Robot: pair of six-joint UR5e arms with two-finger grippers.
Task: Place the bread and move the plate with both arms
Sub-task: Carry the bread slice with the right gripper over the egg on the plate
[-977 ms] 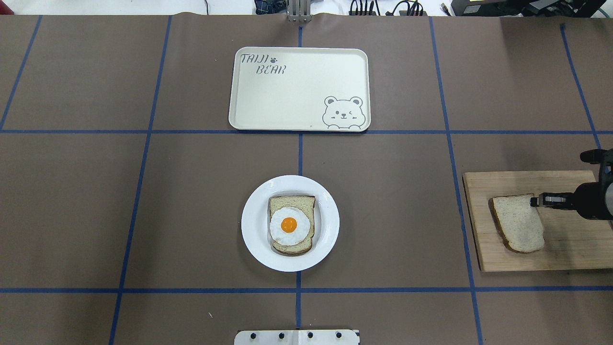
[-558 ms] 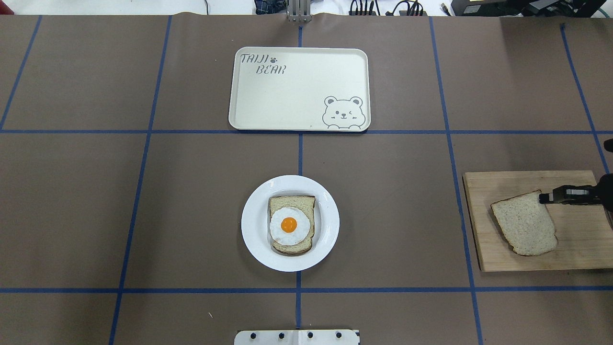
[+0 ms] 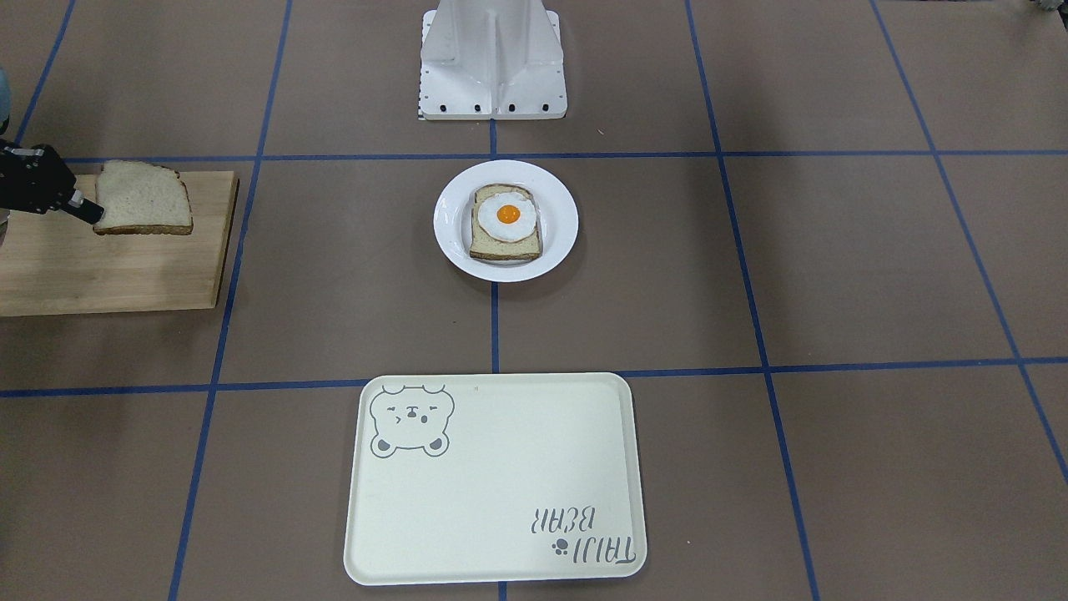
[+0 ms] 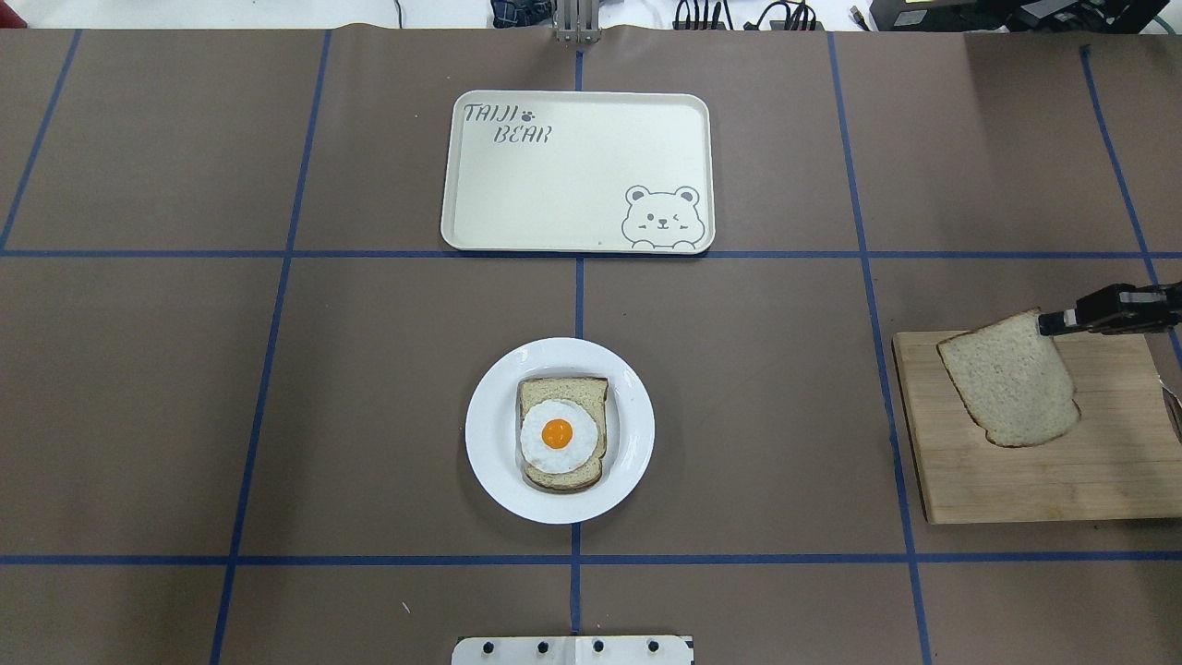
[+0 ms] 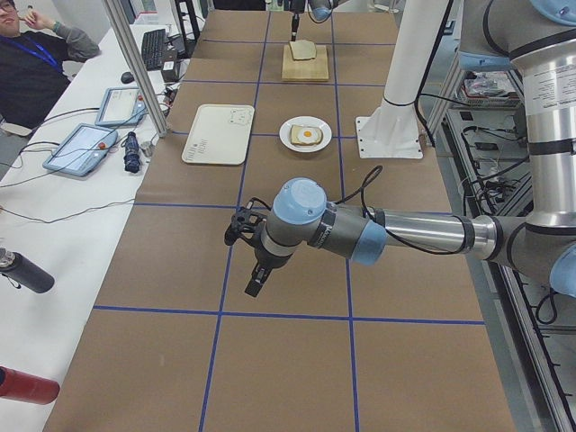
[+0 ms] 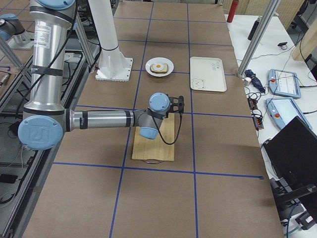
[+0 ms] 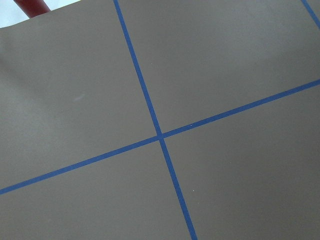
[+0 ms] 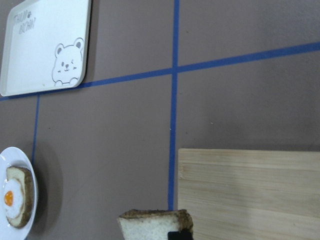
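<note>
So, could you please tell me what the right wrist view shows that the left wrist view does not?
Only the right wrist view shows the plain pale bread slice, the light wooden board, the round white plate bearing egg-topped bread, and the cream rectangular bear tray. Only the left wrist view shows a dark red object, cropped. Both share the brown table cover crossed by blue tape lines.

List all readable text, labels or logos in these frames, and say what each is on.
"TAIJI BEAR", with a paw mark after TAIJI, printed in grey beside a bear drawing on the cream rectangular tray; it reads upside down in the front-facing view.
White sticker on the right arm, on its upright silver segment: print too small to read.
Tablet screens on the white side table: too small to read.
Nothing else is legible.
</note>
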